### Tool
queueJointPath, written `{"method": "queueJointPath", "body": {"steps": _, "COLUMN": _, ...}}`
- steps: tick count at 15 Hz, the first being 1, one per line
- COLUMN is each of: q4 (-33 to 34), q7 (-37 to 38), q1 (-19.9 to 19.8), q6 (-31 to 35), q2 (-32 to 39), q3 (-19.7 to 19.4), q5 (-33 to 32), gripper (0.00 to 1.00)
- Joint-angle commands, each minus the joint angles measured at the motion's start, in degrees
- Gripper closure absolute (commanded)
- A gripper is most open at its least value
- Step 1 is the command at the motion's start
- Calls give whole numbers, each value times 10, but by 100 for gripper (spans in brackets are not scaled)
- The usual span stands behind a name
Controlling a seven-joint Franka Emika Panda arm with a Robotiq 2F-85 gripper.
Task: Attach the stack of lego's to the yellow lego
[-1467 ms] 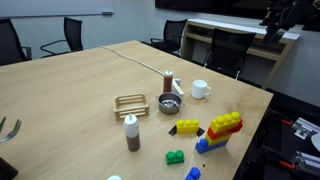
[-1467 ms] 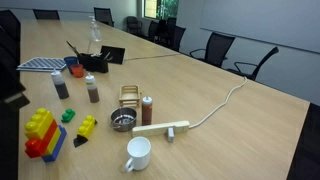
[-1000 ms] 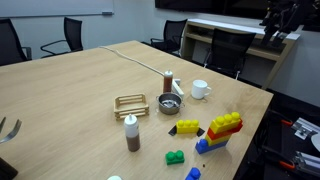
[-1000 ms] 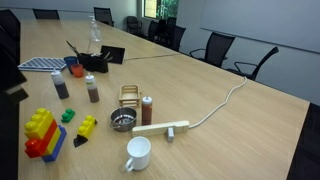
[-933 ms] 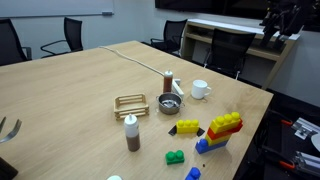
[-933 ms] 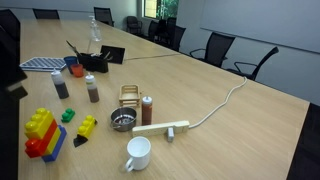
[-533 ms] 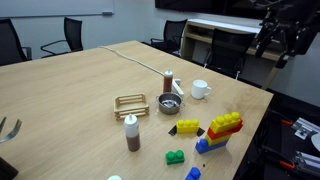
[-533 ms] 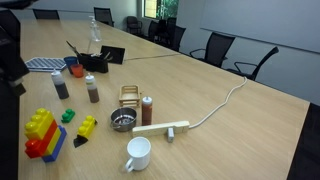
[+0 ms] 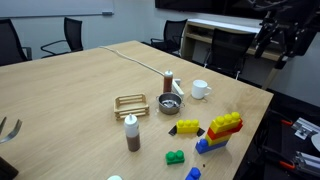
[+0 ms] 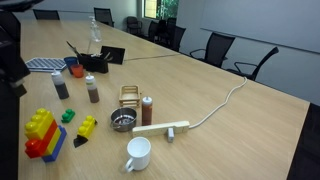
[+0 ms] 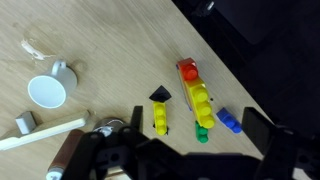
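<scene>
The stack of lego's stands near the table's edge, yellow on top, red in the middle, blue at the base; it also shows in an exterior view and in the wrist view. The yellow lego lies flat just beside it, with a dark piece at one end. My gripper is open and empty, high above both, its fingers framing them from far up. The arm hangs beyond the table's corner.
A green brick and a blue brick lie near the stack. A white mug, metal bowl, sauce bottles, wooden rack and power strip stand mid-table. Office chairs ring the table.
The arm has come down and in toward the table's corner from the upper edge of the view. The bricks have not moved.
</scene>
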Motion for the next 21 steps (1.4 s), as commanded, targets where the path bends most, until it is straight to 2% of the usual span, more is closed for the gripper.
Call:
{"method": "queueJointPath", "body": {"steps": 1, "q4": 1, "q7": 1, "q1": -4, "q6": -2, "q2": 5, "q3": 8, "q5": -8, "gripper": 0}}
{"method": "queueJointPath", "body": {"steps": 5, "q4": -4, "q7": -10, "q1": 21, "q6": 34, "q2": 51, "q3": 36, "q5": -17, "gripper": 0}}
{"method": "queueJointPath", "body": {"steps": 8, "q4": -6, "q7": -17, "q1": 47, "q6": 78, "q2": 107, "q3": 64, "q5": -21, "gripper": 0}}
{"method": "queueJointPath", "body": {"steps": 13, "q4": 4, "q7": -41, "q1": 70, "q6": 129, "q2": 210, "q3": 96, "q5": -43, "gripper": 0}}
{"method": "queueJointPath", "body": {"steps": 14, "q4": -11, "q7": -22, "q1": 66, "q6": 117, "q2": 179, "q3": 95, "q5": -30, "gripper": 0}}
{"method": "queueJointPath", "body": {"steps": 16, "q4": -5, "q7": -27, "q1": 66, "q6": 128, "q2": 206, "q3": 101, "q5": -34, "gripper": 0}}
{"method": "queueJointPath", "body": {"steps": 21, "q4": 1, "q7": -31, "q1": 66, "q6": 129, "q2": 210, "q3": 102, "q5": -35, "gripper": 0}}
